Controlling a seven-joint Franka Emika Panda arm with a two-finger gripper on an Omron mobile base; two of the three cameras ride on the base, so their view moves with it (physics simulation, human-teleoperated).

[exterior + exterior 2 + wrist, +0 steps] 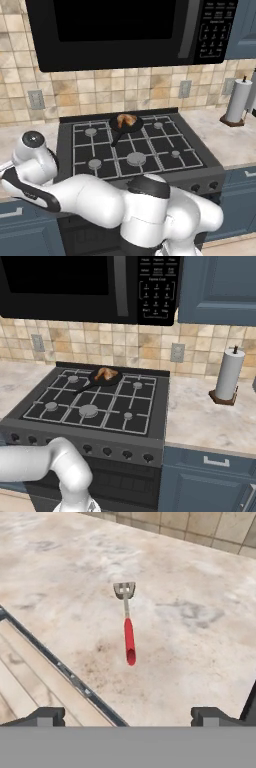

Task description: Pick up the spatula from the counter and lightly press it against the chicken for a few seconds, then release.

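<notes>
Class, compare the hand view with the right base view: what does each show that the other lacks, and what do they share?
Hand view: a red-handled spatula with a slotted metal blade, lying flat, and the open claw. Right base view: the black gas stove, a dark frying pan holding browned chicken, a white paper towel roll. Both: the beige stone counter and tan tiled wall.

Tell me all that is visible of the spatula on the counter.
The spatula has a round red handle, plastic by its look, a thin grey metal neck and a small slotted metal head. It lies flat on the mottled beige counter. Its head points toward the tiled wall, its handle end toward the gripper. Only the counter touches it; the gripper is open and apart from it.
</notes>
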